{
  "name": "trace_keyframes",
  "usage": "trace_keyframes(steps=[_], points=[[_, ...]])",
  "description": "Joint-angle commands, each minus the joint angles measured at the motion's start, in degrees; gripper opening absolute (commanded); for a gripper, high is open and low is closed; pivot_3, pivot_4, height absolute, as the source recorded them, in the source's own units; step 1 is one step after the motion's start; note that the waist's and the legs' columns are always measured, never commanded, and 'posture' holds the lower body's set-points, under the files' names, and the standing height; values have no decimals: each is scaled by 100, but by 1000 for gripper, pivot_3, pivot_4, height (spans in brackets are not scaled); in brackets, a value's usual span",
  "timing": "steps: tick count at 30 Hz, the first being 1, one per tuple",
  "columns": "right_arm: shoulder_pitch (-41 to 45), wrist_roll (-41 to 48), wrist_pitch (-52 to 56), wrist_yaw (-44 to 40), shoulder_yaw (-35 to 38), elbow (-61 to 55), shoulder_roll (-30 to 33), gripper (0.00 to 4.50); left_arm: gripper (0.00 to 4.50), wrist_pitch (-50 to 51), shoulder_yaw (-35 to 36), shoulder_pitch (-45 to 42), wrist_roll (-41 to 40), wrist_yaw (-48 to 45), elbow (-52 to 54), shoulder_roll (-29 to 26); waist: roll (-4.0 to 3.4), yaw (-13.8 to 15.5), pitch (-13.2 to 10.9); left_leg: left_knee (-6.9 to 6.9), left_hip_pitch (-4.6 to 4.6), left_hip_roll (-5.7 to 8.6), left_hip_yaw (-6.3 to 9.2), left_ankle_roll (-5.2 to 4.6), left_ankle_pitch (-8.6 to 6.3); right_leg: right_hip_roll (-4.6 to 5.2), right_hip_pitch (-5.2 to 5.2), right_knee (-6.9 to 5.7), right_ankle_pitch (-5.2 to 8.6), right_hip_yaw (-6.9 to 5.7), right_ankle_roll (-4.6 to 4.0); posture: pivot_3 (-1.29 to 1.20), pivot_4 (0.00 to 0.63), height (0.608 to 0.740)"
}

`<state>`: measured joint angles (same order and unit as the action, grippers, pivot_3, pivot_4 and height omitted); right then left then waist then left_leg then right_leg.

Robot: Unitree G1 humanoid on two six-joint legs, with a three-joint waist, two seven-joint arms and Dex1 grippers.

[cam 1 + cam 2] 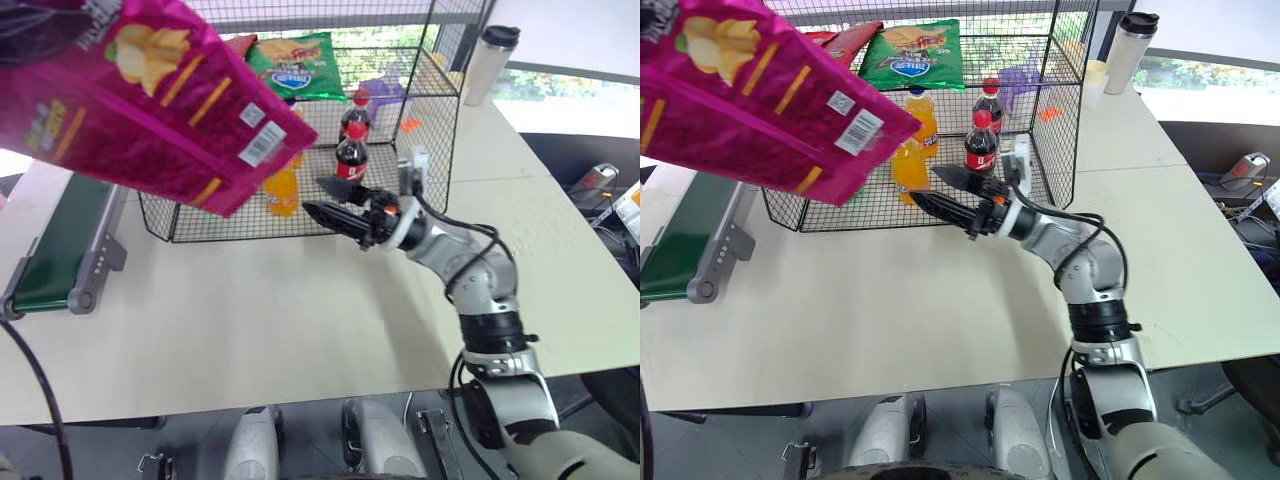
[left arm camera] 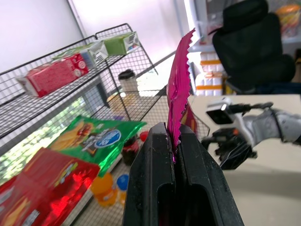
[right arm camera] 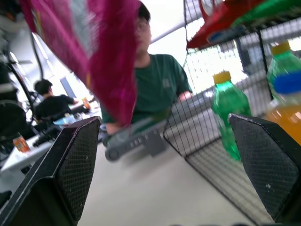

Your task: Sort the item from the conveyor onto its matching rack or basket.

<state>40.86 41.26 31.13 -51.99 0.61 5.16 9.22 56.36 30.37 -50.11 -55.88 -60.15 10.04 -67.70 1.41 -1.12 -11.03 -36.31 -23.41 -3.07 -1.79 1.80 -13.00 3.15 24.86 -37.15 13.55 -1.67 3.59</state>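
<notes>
Your left gripper [image 2: 176,155] is clamped on the serrated edge of the magenta-pink crisp bag [image 1: 150,95]; in the left wrist view the two black fingers [image 2: 150,174] are pressed together with the seam rising out between them. The bag hangs raised in the air, off the conveyor [image 1: 62,245], tilted so that its barcode corner points toward the black wire-mesh rack [image 1: 440,110]. The belt lies below and to the outer side of the bag, on the pale table [image 1: 280,310].

Your right gripper [image 1: 325,200] is released, its jaws spread wide and holding nothing. It reaches across toward your left, level with the front edge of the rack's lower tier, with its fingertips just in front of the mesh. The bag's lower corner hangs above and to the left of those fingertips, apart from them.

Directly beyond the right gripper, on the rack's floor tier, stand two cola bottles [image 1: 350,155] and an orange drink bottle [image 1: 283,190]; a green bottle [image 3: 228,110] shows in the right wrist view. On the upper shelf, ahead of the left gripper, lie a green crisp bag [image 1: 297,65] and a red crisp bag [image 2: 42,188]. Cartons [image 2: 54,75] rest on a higher shelf.

A steel tumbler [image 1: 487,62] stands on the table beyond the rack. A person in a green shirt [image 3: 157,84] sits past the conveyor.
</notes>
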Motion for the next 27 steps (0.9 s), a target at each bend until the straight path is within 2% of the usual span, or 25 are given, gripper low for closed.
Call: trace_keyframes(steps=[1,5,10,14,19,24,27], points=[[359,27,-339,-144,67,166,-252,4500,56,-253,-89,-255,-137,163,-74,119,0,8,0,1,-1,0,0,0,0,0,0,1,0,0,0,0,150,740],[658,257,-361,-345,106,278,-541,4500,56,-409,-305,-278,-168,331,-54,471,1,36,0,-1,-4,1,0,0,0,2,-2,3,-1,0,1,0,150,740],[751,333,-314,-354,94,246,-744,4500,56,-453,-251,-141,-278,537,42,739,1,28,1,-3,-3,1,1,2,1,3,-2,-1,-1,-1,1,0,150,740],[766,380,-342,-262,123,301,-962,2695,0,-521,-225,-2,-307,663,64,856,1,25,0,-1,-3,1,3,2,1,3,-2,-1,-1,-1,1,0,150,740],[757,362,-363,-174,195,284,-1048,81,0,-614,-172,155,-270,729,10,845,1,20,0,0,-2,1,3,2,1,3,-1,-1,-1,-1,0,0,150,740],[694,340,-244,-82,233,-14,-815,81,0,-734,-61,413,-167,821,-133,807,1,31,0,0,-2,1,3,2,1,3,-2,0,-1,-1,0,0,150,740],[600,254,-210,100,284,-328,-548,0,880,-718,21,643,-131,874,-225,753,1,33,0,-1,-3,3,3,2,1,6,-2,0,-1,-2,0,0,150,740]])
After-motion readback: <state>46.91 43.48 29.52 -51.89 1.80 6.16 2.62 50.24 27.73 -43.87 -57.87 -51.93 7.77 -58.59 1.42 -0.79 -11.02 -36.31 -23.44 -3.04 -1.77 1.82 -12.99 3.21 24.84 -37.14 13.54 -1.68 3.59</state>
